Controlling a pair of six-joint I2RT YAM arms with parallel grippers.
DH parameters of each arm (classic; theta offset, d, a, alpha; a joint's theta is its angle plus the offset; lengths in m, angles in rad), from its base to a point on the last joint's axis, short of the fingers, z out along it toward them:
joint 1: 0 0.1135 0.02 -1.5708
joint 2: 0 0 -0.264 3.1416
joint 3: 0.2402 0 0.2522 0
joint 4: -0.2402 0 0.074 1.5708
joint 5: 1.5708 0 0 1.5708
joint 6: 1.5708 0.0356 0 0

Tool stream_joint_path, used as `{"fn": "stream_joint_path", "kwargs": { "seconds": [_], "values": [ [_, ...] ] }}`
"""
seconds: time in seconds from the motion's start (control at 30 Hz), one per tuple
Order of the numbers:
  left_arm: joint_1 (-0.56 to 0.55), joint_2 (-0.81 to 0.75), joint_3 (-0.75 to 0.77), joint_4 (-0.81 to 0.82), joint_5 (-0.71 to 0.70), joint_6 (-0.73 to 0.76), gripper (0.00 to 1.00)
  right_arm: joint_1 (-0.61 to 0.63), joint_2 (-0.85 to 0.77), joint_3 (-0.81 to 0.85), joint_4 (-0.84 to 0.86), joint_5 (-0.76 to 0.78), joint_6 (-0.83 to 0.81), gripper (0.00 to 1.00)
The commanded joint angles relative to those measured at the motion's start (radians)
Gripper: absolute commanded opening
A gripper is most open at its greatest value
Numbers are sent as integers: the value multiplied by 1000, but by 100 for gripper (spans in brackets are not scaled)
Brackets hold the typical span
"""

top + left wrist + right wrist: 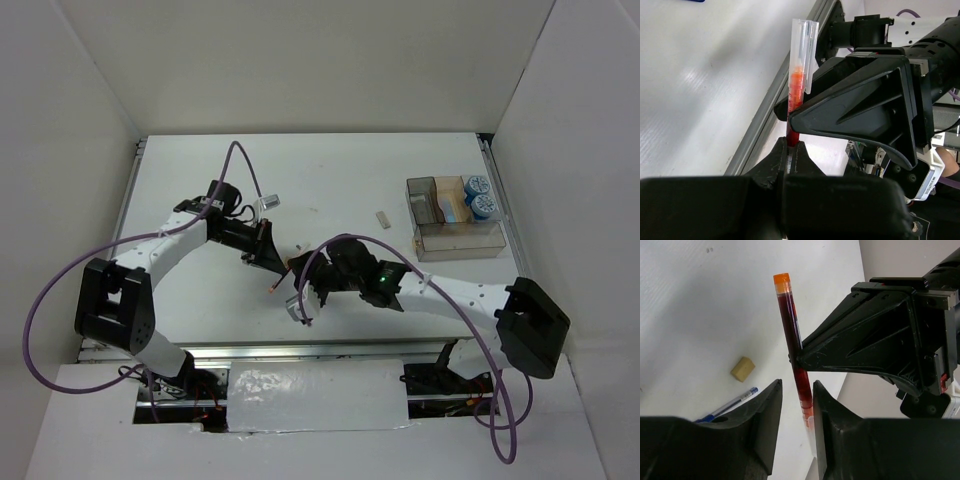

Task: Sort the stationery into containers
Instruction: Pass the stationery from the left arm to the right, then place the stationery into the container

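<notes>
My left gripper (791,145) is shut on the middle of the red pen (796,85), which has a clear cap and stands up from its jaws. The same red pen (787,315) passes between the fingers of my right gripper (796,385), which is open, with the pen close to its right finger. In the top view the left gripper (268,252) and right gripper (303,305) meet at the table's middle front. A tan cube (742,368) and a blue pen (730,405) lie on the table. The clear tray (460,243) at the far right holds two blue-white rolls (478,186).
A small beige block (381,216) lies on the table left of the tray. A small pale item (268,202) sits near the left arm's wrist. The tray's smoky-grey section (422,195) is at its left end. White walls enclose the table.
</notes>
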Motion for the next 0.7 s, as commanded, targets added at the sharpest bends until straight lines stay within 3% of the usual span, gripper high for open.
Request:
{"fn": "stream_joint_path", "kwargs": {
  "seconds": [0.0,0.1,0.17,0.2,0.27,0.3,0.37,0.4,0.57,0.67],
  "values": [
    [-7,-25,14,22,8,-9,0,-3,16,48,5,18,-21,36],
    [-7,-34,8,24,-1,-7,0,-7,12,42,5,23,-19,26],
    [-5,-37,8,30,-15,-11,5,-4,4,26,17,29,-12,4],
    [-4,-45,11,30,-25,-4,18,-3,-2,20,37,36,-4,0],
    [-1,-71,6,48,-32,-3,35,-6,-19,3,45,44,19,0],
    [7,-82,-7,62,-33,-15,58,-7,-28,-1,46,50,27,0],
    [19,-127,-29,119,-52,-47,93,-18,-58,-23,37,65,39,0],
    [43,-146,-41,134,-61,-79,99,-26,-75,-35,29,70,39,0],
    [183,-238,-9,198,-197,-145,99,-102,-247,-164,-13,78,42,0],
    [247,-336,-32,362,-315,-207,99,-196,-280,-137,-95,134,245,0]
  ]
}}
